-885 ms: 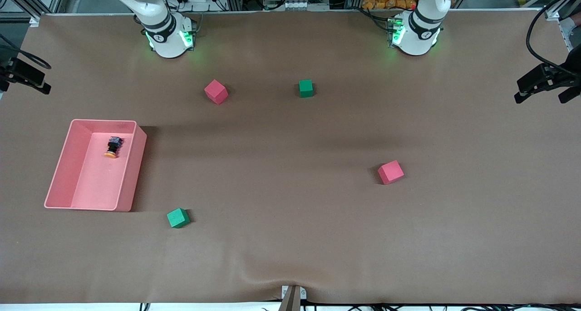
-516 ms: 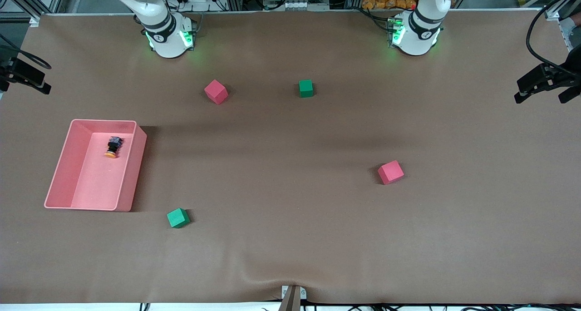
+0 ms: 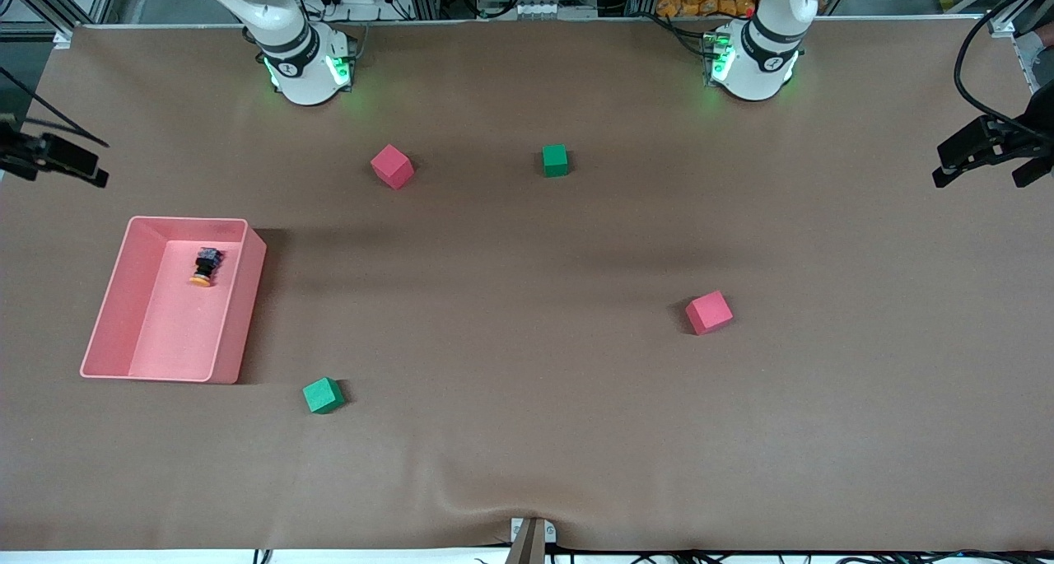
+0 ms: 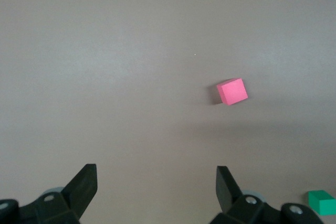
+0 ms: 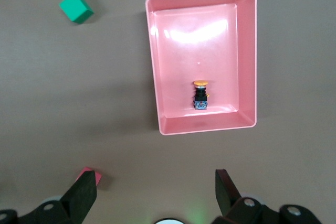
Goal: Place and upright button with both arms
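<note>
The tiny orange-capped push-button with a black body (image 3: 203, 267) lies on its side in the shallow pink plastic tray (image 3: 233, 317) at the right arm's end of the brown counter (image 3: 527, 432), with nothing over it. Both hands are up in the air with fingers apart and empty: the right hand (image 5: 155, 195) over the counter beside the tray, the left hand (image 4: 157, 190) over bare counter near a pink foam cube (image 4: 232, 91). Another pink cube (image 3: 391, 166) and two green foam cubes (image 3: 555, 160) (image 3: 323, 395) lie scattered apart from the tray.

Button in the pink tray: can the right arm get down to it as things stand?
Probably yes. The button lies on its side in the open-topped tray, nothing over it. The right gripper is open, up in the air beside the tray. The button lies close to one tray wall, which may crowd a finger.
</note>
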